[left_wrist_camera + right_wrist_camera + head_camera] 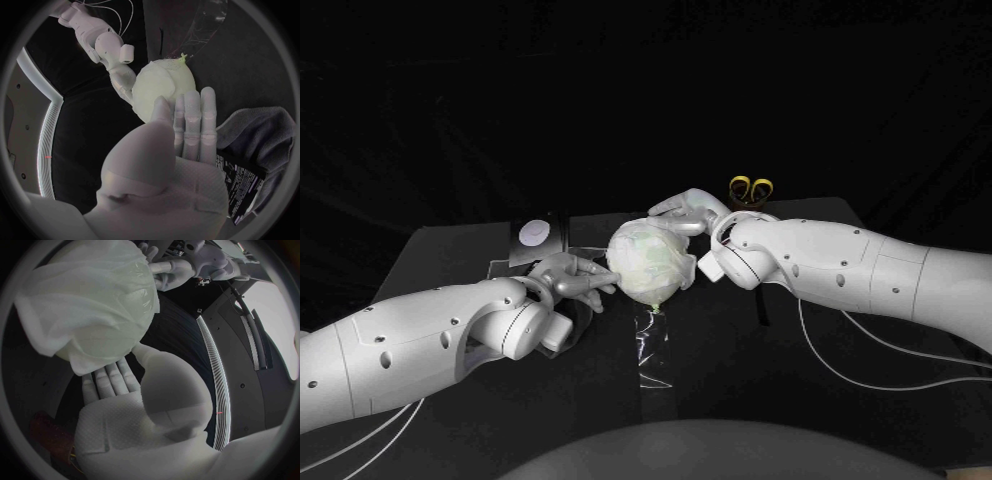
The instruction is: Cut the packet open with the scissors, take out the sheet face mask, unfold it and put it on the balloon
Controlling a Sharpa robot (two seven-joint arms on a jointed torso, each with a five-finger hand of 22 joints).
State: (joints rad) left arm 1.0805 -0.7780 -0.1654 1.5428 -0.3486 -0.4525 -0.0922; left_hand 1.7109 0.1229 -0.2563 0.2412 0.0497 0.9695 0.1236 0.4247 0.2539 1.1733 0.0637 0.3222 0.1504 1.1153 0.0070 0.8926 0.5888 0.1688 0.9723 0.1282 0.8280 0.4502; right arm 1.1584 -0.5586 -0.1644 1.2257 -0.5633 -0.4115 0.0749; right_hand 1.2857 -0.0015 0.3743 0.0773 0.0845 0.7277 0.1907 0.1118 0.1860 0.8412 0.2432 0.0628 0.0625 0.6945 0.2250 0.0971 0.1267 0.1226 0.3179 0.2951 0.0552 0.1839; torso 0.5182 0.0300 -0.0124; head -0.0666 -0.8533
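Observation:
A pale balloon point(646, 264) stands upright at the table's middle, and the white sheet mask point(87, 305) is draped over it with a loose fold hanging off one side. My left hand point(574, 280) lies with straight fingers point(192, 120) at the balloon's point(164, 90) left side and holds nothing. My right hand point(687, 212) rests at the balloon's upper right, its flat fingers point(112, 380) against the mask's edge. The dark packet point(535, 232) lies behind my left hand, seen again as the packet point(240, 180) beside my palm. The yellow-handled scissors point(751, 188) sit at the back right.
A clear stand point(653, 345) holds the balloon's knot above the black table point(776, 400). A grey cloth point(262, 130) lies near the packet. White cables point(855, 360) trail from my right arm across the table's right side.

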